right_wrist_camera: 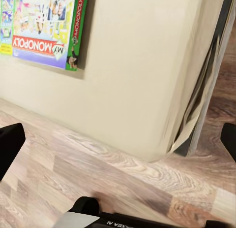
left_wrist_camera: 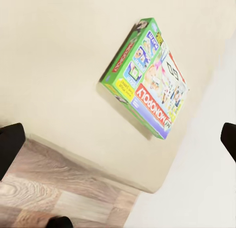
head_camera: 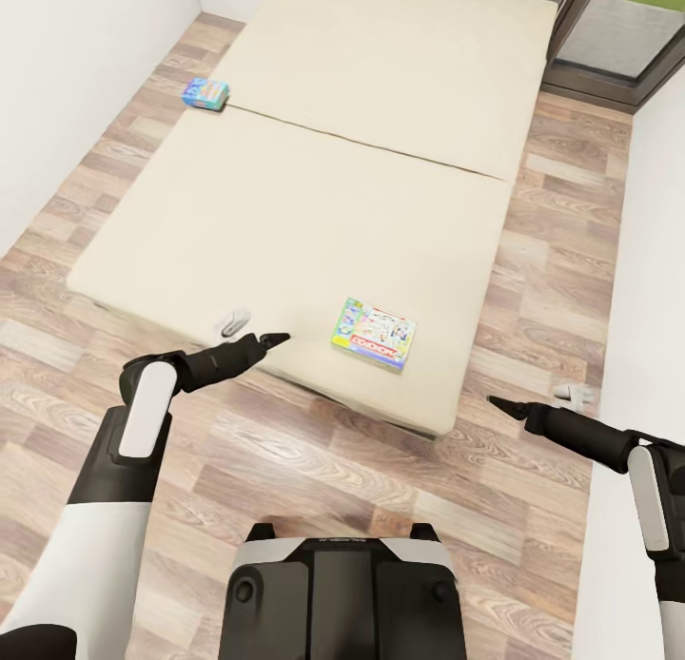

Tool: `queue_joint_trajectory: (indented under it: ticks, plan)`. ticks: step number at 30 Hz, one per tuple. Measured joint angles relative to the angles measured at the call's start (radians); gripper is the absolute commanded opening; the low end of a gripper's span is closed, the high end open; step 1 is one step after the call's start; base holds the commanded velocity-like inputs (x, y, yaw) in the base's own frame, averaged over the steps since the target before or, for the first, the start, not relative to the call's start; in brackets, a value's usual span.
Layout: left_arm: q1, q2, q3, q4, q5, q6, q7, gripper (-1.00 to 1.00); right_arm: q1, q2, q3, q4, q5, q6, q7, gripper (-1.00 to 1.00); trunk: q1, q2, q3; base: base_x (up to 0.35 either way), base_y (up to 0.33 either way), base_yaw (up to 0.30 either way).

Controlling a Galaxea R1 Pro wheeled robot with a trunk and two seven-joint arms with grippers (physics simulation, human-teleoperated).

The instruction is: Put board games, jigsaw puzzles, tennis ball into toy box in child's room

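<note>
A Monopoly box (head_camera: 374, 334) lies flat near the bed's (head_camera: 314, 194) 6 o'clock edge, a second game box (head_camera: 205, 93) at its 10 o'clock edge, while the left gripper (head_camera: 274, 338) and right gripper (head_camera: 497, 402), jaws apart, hover nearby.

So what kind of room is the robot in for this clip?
Most likely a bedroom, probably a child's. A wide cream bed takes up most of the wood-plank floor, with two colourful board games on it: a Monopoly box near the foot and a second box at the left edge.
</note>
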Motion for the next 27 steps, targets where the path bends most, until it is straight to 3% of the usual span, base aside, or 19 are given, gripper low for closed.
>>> queue_joint_trajectory:
  ticks: [12,27]
  plan:
    - [0.000,0.000,0.001,0.014,0.000,0.000,0.000,1.00,0.000,0.001,0.000,0.002,-0.001,0.000,0.000,1.00,0.000,0.000,0.000,0.019,0.248,-0.138]
    - [0.000,0.000,0.001,0.014,0.002,0.000,-0.001,1.00,0.000,0.001,0.000,0.014,-0.002,-0.001,0.000,1.00,0.000,0.000,0.000,0.010,0.060,-0.036]
